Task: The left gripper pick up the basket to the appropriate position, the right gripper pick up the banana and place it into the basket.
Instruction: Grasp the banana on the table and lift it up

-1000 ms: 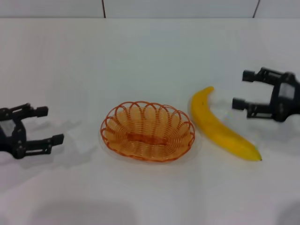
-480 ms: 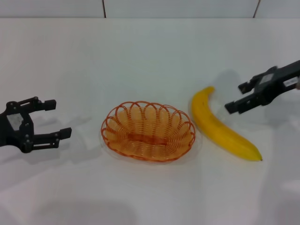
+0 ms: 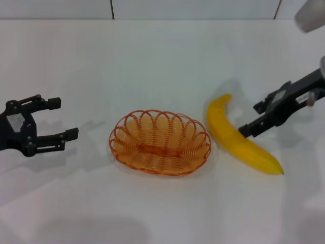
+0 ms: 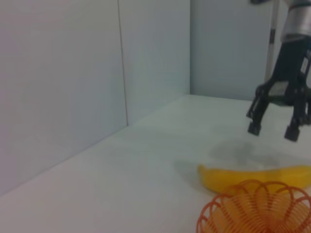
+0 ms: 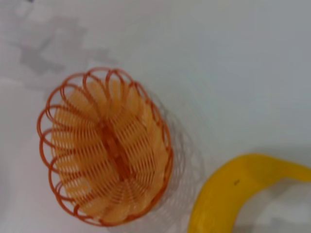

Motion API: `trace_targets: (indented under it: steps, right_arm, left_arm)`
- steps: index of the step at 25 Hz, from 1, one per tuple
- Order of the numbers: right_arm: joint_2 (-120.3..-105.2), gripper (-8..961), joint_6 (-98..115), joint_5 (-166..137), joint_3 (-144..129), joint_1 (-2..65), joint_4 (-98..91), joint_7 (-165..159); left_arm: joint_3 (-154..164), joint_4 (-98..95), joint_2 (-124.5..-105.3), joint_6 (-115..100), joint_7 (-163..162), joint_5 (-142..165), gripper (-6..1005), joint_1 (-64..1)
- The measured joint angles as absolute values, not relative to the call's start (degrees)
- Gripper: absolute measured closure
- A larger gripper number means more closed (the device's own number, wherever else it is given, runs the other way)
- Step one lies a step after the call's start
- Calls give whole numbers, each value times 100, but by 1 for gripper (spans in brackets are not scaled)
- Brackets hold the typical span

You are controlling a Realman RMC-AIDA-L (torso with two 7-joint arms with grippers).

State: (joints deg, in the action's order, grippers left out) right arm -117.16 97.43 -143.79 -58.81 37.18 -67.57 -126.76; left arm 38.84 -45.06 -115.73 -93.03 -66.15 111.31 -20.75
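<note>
Head view: the basket [image 3: 160, 142] sits on the white tabletop [image 3: 152, 61] at centre, empty, nothing touching it. The banana [image 3: 238, 136] lies just beside it on the robot's right, apart from the rim, one end pointing away from the robot, the other toward it. The left gripper [image 3: 50, 119] hangs to the left of the basket, well apart, fingers wide and holding nothing. The right gripper [image 3: 256, 117] is just beside the banana's middle on its outer side, raised, fingers spread wide, empty.

Step in hand, as I judge it: approach phase — neither grasp made, basket not yet picked up. Next the left gripper needs to close the gap to the near rim and pinch the wire; the right needs to drop over the banana's middle and straddle it.

Left wrist view: basket's scalloped rim [image 4: 255, 206] in the foreground, the banana behind it lying flat, the right gripper [image 4: 272, 130] hovering above with fingers apart.

Right wrist view: looking down — the basket [image 5: 107, 145] is an oval of orange looped wire, see-through weave, shallow. The banana [image 5: 238, 189] is bright yellow, smooth, curved, with one tiny dark speck; near the basket, not touching.
</note>
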Motion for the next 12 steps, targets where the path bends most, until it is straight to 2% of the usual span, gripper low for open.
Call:
trace_targets:
  steps: [12]
  right_arm:
    - [-11708, 75, 9273, -14370, -6714, 3908, -6225, -13022]
  left_arm:
    - [3918, -4434, -11577, -9308, -6600, 11121, 122, -2124]
